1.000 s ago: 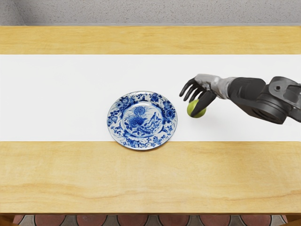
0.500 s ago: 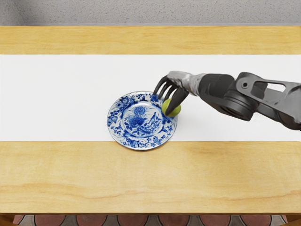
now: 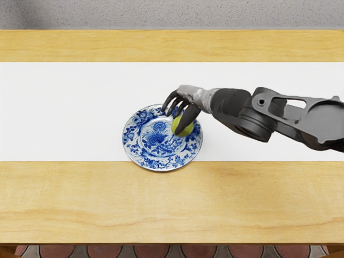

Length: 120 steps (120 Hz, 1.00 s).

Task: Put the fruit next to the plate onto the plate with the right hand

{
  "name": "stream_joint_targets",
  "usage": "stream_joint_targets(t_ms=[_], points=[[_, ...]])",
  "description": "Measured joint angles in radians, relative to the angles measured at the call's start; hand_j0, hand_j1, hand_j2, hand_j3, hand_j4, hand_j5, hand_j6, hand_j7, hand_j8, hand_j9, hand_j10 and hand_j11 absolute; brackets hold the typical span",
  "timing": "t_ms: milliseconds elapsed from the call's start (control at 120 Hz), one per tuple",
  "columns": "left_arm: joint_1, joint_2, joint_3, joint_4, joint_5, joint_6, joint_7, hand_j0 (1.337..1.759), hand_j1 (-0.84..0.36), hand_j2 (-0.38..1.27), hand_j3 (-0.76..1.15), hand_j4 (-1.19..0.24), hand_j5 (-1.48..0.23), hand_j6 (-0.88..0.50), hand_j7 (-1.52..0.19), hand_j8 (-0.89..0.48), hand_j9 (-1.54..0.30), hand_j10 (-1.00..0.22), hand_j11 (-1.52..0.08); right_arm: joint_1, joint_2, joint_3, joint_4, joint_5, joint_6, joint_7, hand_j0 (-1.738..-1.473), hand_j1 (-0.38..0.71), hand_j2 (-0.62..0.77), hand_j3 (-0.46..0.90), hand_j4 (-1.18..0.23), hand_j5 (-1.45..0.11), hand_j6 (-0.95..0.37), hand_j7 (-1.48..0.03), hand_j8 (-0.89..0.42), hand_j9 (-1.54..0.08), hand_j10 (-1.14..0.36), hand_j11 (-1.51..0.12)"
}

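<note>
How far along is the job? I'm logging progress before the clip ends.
Done: the black five-finger right hand grips the small round green fruit above the right part of the round blue-and-white patterned plate. In hand: setting it down; whether it touches yet is unclear. Left: releasing and withdrawing.
</note>
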Motion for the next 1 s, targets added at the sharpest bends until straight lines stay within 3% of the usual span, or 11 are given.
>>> stream_joint_targets(t_ms=[117, 283, 483, 567, 675, 908, 1000], points=[[0.0, 0.0, 0.0, 0.0, 0.0, 0.0, 0.0, 1.658, 0.34, 0.0, 0.0, -0.01, -0.01, -0.01, -0.01, -0.01, -0.01, -0.01, -0.01, -0.013, 0.015, 0.0, -0.013, -0.004, -0.004, 0.0, -1.658, 0.24, 0.17, 0.0, -0.56, -0.73, -0.56, -0.73, -0.59, -0.73, -0.53, -0.72], [0.0, 0.0, 0.0, 0.0, 0.0, 0.0, 0.0, 1.658, 0.34, 0.0, 0.0, -0.01, -0.01, -0.01, -0.01, -0.01, -0.01, -0.01, -0.01, -0.038, 0.038, 0.001, -0.027, -0.003, -0.111, 0.0, -1.658, 0.01, 0.06, 0.0, -0.33, -0.43, -0.33, -0.43, -0.35, -0.43, -0.32, -0.43], [0.0, 0.0, 0.0, 0.0, 0.0, 0.0, 0.0, 1.658, 0.34, 0.0, 0.0, -0.01, -0.01, -0.01, -0.01, -0.01, -0.01, -0.01, -0.01, -0.033, 0.016, -0.007, -0.026, 0.002, -0.133, 0.0, -1.658, -0.18, 0.02, 0.0, -0.15, -0.2, -0.16, -0.2, -0.16, -0.2, -0.15, -0.2], [0.0, 0.0, 0.0, 0.0, 0.0, 0.0, 0.0, 1.658, 0.34, 0.0, 0.0, -0.01, -0.01, -0.01, -0.01, -0.01, -0.01, -0.01, -0.01, -0.025, -0.061, -0.037, -0.026, 0.015, -0.13, 0.0, -1.658, -0.24, 0.01, 0.0, -0.1, -0.13, -0.1, -0.13, -0.11, -0.13, -0.1, -0.13], [0.0, 0.0, 0.0, 0.0, 0.0, 0.0, 0.0, 1.658, 0.34, 0.0, 0.0, -0.01, -0.01, -0.01, -0.01, -0.01, -0.01, -0.01, -0.01, -0.074, -0.181, -0.022, -0.021, 0.031, -0.082, 0.0, -1.658, -0.28, 0.01, 0.0, -0.06, -0.08, -0.06, -0.08, -0.06, -0.08, -0.06, -0.08], [0.001, 0.0, 0.0, -0.002, 0.0, 0.0, 0.0, 1.658, 0.34, 0.0, 0.0, -0.01, -0.01, -0.01, -0.01, -0.01, -0.01, -0.01, -0.01, -0.14, -0.503, 0.169, 0.0, 0.169, 0.514, 0.001, -1.658, -0.33, 0.0, 0.0, -0.02, -0.03, -0.02, -0.02, -0.02, -0.03, -0.02, -0.02], [0.003, 0.0, 0.0, -0.003, 0.001, -0.001, 0.0, 1.658, 0.34, 0.0, 0.0, -0.01, -0.01, -0.01, -0.01, -0.01, -0.01, -0.01, -0.01, -0.146, -0.608, 0.203, 0.0, 0.23, 0.654, 0.002, -1.658, -0.34, 0.0, 0.0, -0.01, -0.02, -0.02, -0.02, -0.02, -0.02, -0.01, -0.02]])
